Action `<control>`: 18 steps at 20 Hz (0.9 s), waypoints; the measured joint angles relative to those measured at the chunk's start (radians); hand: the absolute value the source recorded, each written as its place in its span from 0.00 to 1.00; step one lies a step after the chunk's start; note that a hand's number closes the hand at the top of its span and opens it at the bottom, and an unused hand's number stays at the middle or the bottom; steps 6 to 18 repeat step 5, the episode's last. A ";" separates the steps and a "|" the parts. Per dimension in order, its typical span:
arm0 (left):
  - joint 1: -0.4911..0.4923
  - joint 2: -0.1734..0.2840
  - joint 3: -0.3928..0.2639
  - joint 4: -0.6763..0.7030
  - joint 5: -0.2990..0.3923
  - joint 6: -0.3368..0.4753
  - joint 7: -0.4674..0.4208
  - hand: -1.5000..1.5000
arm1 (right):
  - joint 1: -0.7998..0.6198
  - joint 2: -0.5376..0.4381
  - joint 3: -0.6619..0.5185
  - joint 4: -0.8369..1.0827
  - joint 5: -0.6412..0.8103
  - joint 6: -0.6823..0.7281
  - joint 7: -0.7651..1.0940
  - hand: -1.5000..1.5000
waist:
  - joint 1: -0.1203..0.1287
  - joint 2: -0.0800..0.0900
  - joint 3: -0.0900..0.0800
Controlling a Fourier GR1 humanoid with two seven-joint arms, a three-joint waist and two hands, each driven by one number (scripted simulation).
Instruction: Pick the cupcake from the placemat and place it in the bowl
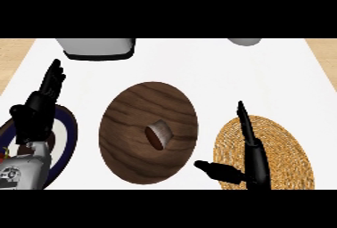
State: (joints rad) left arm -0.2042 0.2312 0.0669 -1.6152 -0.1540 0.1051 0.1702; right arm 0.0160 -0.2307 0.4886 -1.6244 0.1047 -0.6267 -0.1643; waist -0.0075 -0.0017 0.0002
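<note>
The cupcake lies tipped on its side in the middle of the brown wooden bowl at the counter's centre. To the right lies the round woven placemat, with nothing on it but my right hand hovering over its left part. That hand is open, fingers straight and pointing away, thumb stuck out toward the bowl, holding nothing. My left hand rests open at the far left, fingers up, clear of the bowl.
A plate with a dark blue rim sits under my left forearm, something red at its left edge. A white container with a black base stands at the back left, and a grey object at the back right.
</note>
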 measured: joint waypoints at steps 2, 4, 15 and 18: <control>-0.004 -0.007 0.000 -0.002 -0.007 0.001 0.007 0.50 | 0.060 -0.010 0.007 -0.043 0.003 0.015 -0.029 0.00 | 0.001 0.000 0.000; 0.003 -0.012 0.000 -0.015 -0.014 -0.001 0.014 0.50 | 0.092 -0.014 -0.010 -0.057 -0.008 0.038 -0.060 0.00 | 0.002 0.000 0.000; 0.012 -0.013 0.002 -0.018 -0.015 -0.001 0.007 0.50 | 0.119 -0.024 -0.015 -0.066 -0.019 0.053 -0.086 0.00 | 0.003 0.000 0.000; 0.012 -0.013 0.002 -0.018 -0.015 -0.001 0.007 0.50 | 0.119 -0.024 -0.015 -0.066 -0.019 0.053 -0.086 0.00 | 0.003 0.000 0.000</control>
